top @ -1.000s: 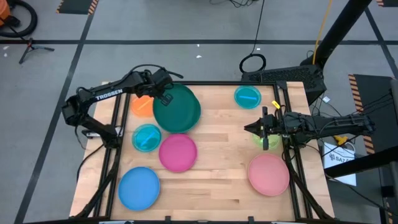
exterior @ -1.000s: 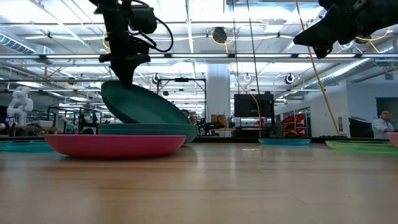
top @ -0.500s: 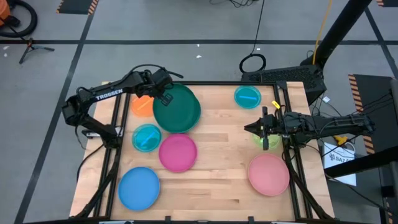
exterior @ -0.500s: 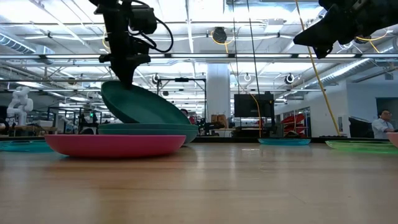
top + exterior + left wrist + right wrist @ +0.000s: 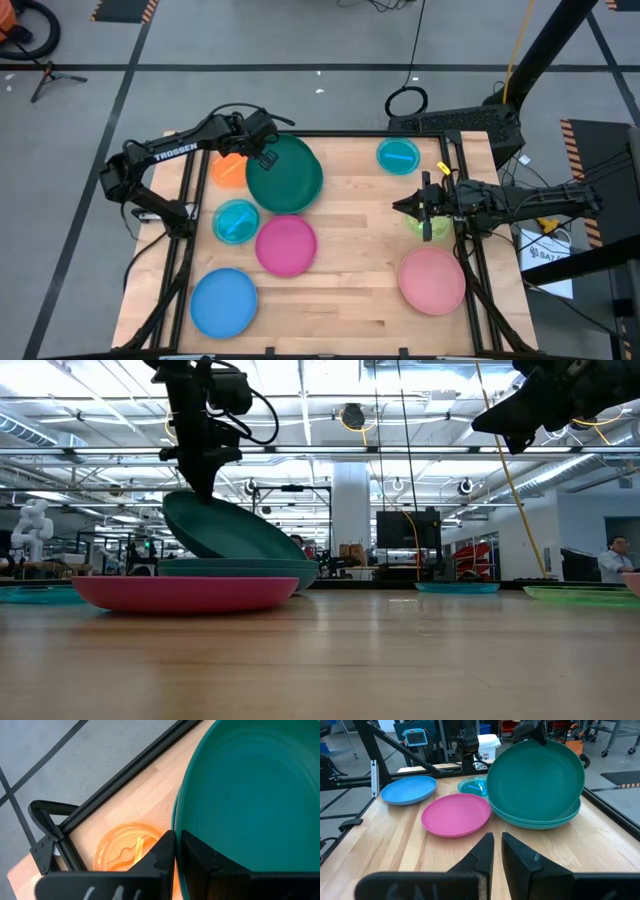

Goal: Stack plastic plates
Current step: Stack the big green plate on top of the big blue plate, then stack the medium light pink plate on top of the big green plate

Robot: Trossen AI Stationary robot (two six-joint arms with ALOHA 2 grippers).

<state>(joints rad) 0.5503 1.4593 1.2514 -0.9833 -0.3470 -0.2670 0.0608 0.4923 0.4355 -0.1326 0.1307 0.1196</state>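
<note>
The left gripper is clamped on the rim of a large teal plate, its fingers pinching the edge. From the level view that plate hangs tilted, its high edge at the gripper and its low edge resting on a second large plate lying flat on the wooden surface beneath it. A small orange plate lies just beside the gripper, on the side away from the teal plates. A small cyan plate and a magenta plate lie a little further out from this gripper, and a blue plate sits well beyond them.

The right gripper hovers high above the surface, its fingers close together around nothing. A lime plate lies almost under it. A pink plate lies close by on one side, another cyan plate on the other.
</note>
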